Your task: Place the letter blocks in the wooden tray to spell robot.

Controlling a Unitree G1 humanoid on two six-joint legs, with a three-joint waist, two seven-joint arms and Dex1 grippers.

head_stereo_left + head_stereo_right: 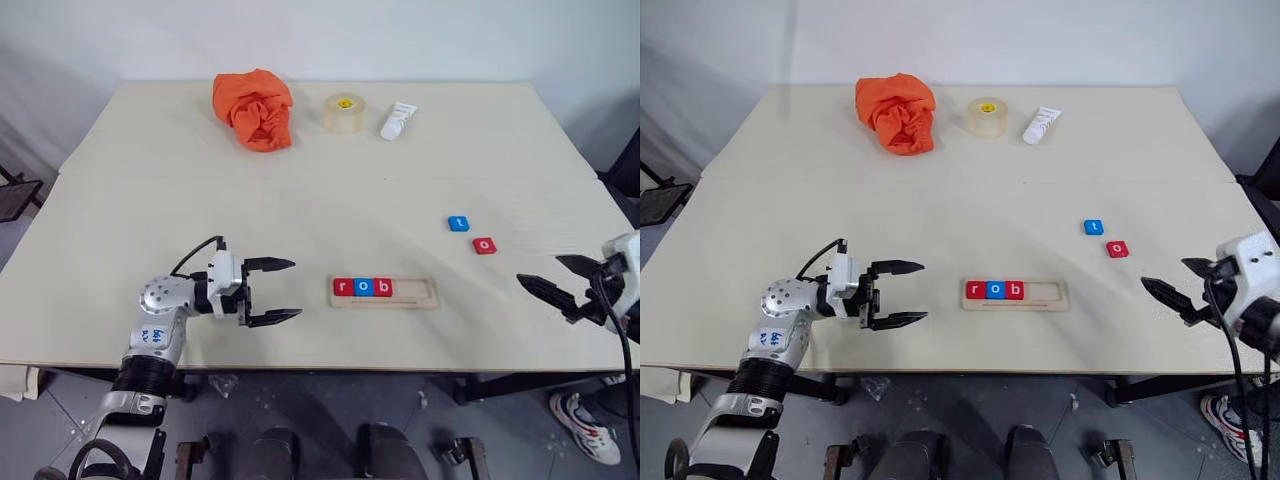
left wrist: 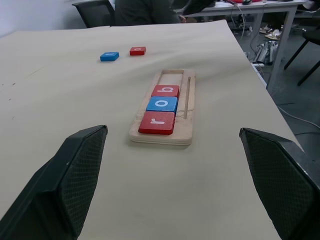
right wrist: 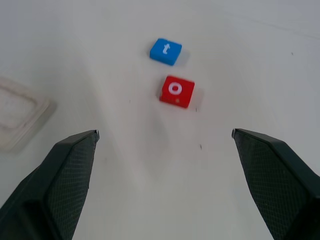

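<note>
- Pale tabletop (image 1: 300, 220) spans the scene, with an orange cloth (image 1: 254, 108), tape roll (image 1: 343, 113) and white tube (image 1: 397, 121) along its 12 o'clock edge.
- Left gripper (image 1: 272, 292) hovers at 9 o'clock of the wooden tray (image 1: 415, 294), fingers spread, empty.
- Tray holds red r (image 1: 343, 288), blue o (image 1: 363, 288), red b (image 1: 382, 288); its right slots lie bare.
- Blue t (image 1: 458, 223) and red o (image 1: 484, 245) lie at the tray's 2 o'clock.
- Right gripper (image 1: 556, 279) at 3 o'clock, fingers spread, empty.

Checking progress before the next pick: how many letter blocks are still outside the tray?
2. The blue t block and the red o block lie on the table, right of the tray; none looks hidden.
</note>
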